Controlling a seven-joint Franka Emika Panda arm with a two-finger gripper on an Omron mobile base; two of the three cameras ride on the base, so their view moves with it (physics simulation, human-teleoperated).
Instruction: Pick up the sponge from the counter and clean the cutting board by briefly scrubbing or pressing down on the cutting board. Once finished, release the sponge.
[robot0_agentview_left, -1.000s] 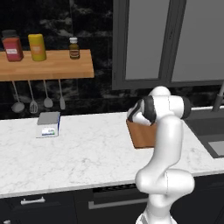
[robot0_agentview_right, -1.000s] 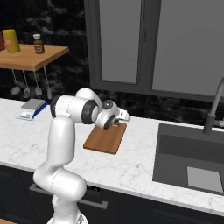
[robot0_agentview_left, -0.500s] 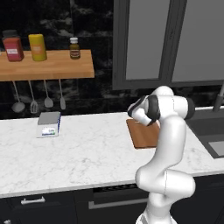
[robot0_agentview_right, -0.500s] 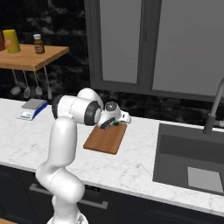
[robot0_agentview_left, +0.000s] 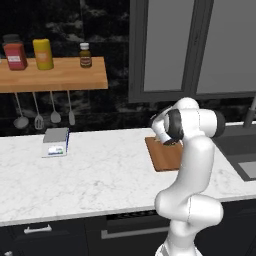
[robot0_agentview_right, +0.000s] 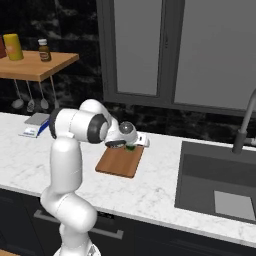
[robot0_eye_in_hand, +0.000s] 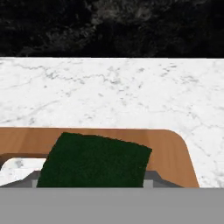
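My gripper (robot0_agentview_right: 131, 145) is shut on the sponge (robot0_eye_in_hand: 95, 160), whose dark green scouring side faces the hand camera. The sponge (robot0_agentview_right: 131, 147) hangs just above the far end of the cutting board (robot0_agentview_right: 117, 162), a reddish-brown wooden board lying on the white marble counter (robot0_agentview_right: 150, 190). In the hand view the board (robot0_eye_in_hand: 171, 150) runs under the sponge, with the counter (robot0_eye_in_hand: 109, 87) beyond it. From the left base view the arm covers much of the board (robot0_agentview_left: 161, 158), and the gripper (robot0_agentview_left: 163, 139) sits over its back edge. I cannot tell whether the sponge touches the board.
A dark sink (robot0_agentview_right: 220, 185) with a faucet (robot0_agentview_right: 244, 131) lies right of the board. A small kitchen scale (robot0_agentview_left: 55, 142) stands at the counter's back left. Above it a wooden wall shelf (robot0_agentview_left: 55, 79) carries bottles, with utensils (robot0_agentview_left: 37, 117) hanging below.
The hand has dropped a little toward the far end of the cutting board, still holding the sponge. The board has not moved.
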